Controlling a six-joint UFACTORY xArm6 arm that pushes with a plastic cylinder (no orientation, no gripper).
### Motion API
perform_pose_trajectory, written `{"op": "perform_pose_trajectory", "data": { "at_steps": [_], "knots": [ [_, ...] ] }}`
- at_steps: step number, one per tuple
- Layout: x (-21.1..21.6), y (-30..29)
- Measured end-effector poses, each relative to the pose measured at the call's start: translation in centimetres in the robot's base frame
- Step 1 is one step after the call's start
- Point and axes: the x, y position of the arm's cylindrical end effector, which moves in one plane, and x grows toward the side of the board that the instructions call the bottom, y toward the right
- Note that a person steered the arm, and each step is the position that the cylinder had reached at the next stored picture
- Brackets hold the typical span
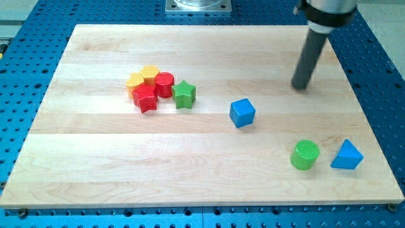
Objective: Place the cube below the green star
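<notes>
The blue cube point(242, 113) sits near the middle of the wooden board point(95, 158). The green star point(184, 94) lies to the cube's left and a little higher, at the right end of a tight cluster. My tip point(300, 86) rests on the board up and to the right of the cube, well apart from it and from every block.
Clustered to the left of the green star are a red cylinder point(164, 83), a red star point(145, 98), a yellow hexagon-like block point(150, 72) and an orange-yellow block point(135, 80). A green cylinder point(305, 154) and a blue triangular block point(347, 155) stand at the lower right.
</notes>
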Motion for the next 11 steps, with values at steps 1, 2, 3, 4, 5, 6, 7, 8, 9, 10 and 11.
{"op": "perform_pose_trajectory", "data": {
  "at_steps": [1,2,3,4,5,6,7,8,9,10,11],
  "knots": [
    [0.3,0.0],
    [0.4,-0.6],
    [2.9,-5.3],
    [7.1,-7.4],
    [3.5,-9.2],
    [5.4,-17.6],
    [9.4,-14.6],
    [9.6,-15.6],
    [12.7,-19.9],
    [14.7,-22.0],
    [9.7,-21.9]
  ]
}}
